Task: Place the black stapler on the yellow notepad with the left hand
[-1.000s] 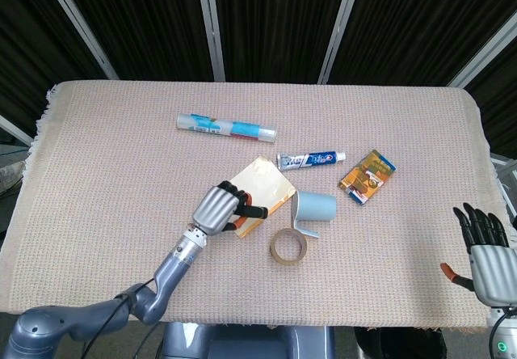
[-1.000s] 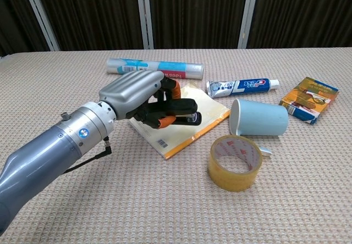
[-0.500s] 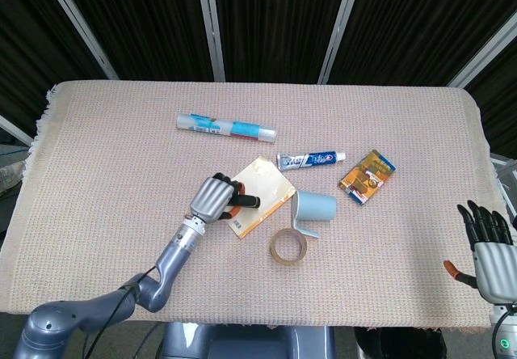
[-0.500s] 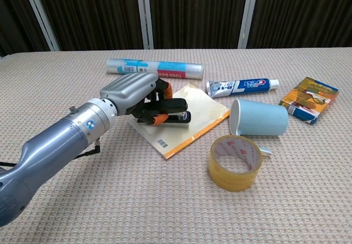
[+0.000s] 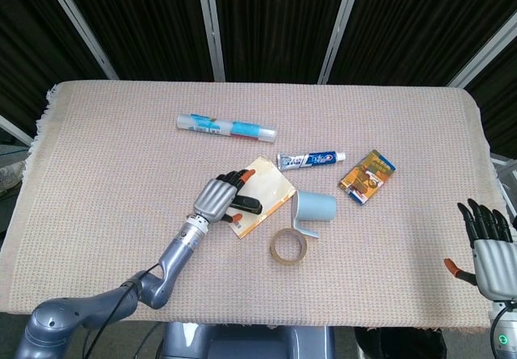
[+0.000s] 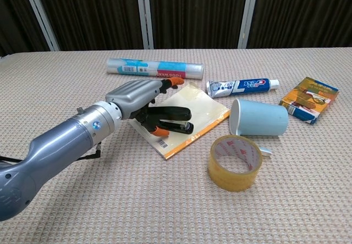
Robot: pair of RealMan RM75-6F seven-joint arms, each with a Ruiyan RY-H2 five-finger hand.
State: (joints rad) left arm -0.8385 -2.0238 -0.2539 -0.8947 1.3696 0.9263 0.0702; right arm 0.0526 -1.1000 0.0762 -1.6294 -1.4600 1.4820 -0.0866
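Note:
The black stapler (image 5: 245, 206) (image 6: 175, 118) lies flat on the near-left part of the yellow notepad (image 5: 271, 187) (image 6: 204, 107). My left hand (image 5: 216, 200) (image 6: 137, 94) is at the notepad's left edge with its fingers stretched out above the stapler. Its thumb sits low beside the stapler's near end, and nothing is gripped. My right hand (image 5: 487, 246) appears only in the head view, at the table's near right corner, fingers spread and holding nothing.
A light blue cup (image 5: 317, 207) (image 6: 261, 117) lies on its side just right of the notepad. A tape roll (image 5: 288, 247) (image 6: 234, 161) sits in front of it. Toothpaste (image 5: 311, 159) (image 6: 242, 86), a wrap roll (image 5: 226, 126) (image 6: 154, 66) and an orange box (image 5: 367, 175) (image 6: 309, 99) lie behind.
My left hand lowered the stapler onto the notepad and straightened its fingers off it. The stapler now rests flat. The right hand stayed put.

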